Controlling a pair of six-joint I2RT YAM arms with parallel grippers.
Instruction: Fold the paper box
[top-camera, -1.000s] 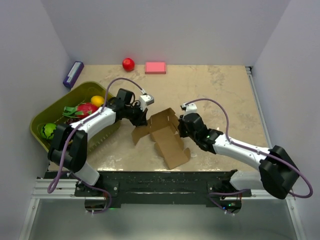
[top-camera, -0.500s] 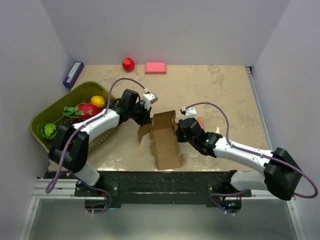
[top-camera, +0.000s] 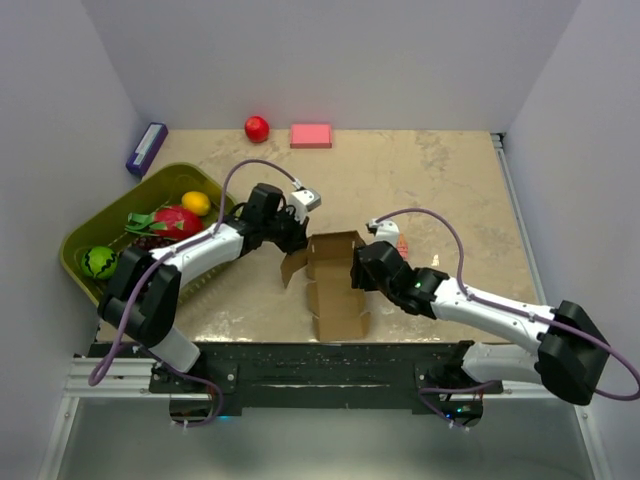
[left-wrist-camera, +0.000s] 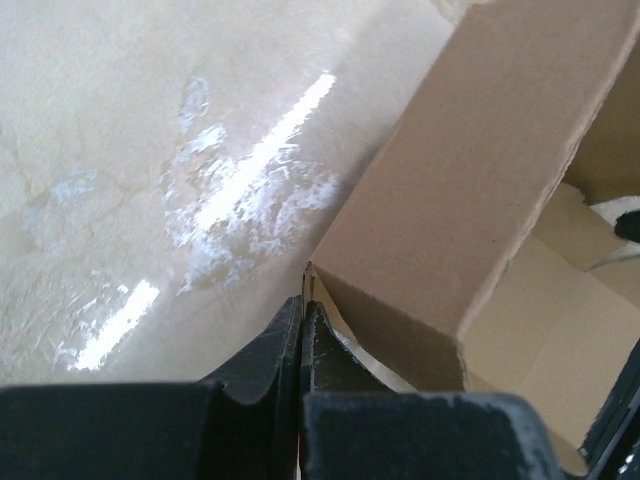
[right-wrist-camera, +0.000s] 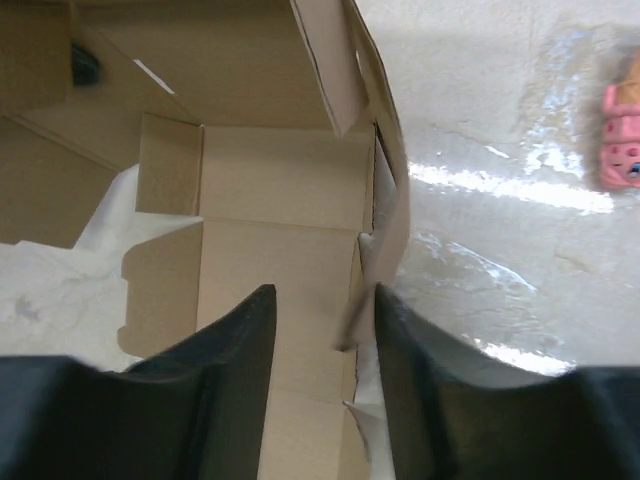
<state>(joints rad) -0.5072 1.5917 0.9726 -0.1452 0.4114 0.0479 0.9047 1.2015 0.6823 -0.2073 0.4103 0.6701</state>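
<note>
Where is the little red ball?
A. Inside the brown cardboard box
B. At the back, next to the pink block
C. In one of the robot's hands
B: the red ball lies beside the pink block at the far edge of the table.

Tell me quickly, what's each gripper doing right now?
Left gripper: closed, pinching the brown cardboard paper box edge.
Right gripper: open, straddling a box wall.

One brown cardboard paper box lies between two black tools, the left tool and the right tool. Left of the left tool is one olive-green plastic basket with at least three fruits. Beyond both tools are one red ball, one pink rectangular block and one purple box.
</note>
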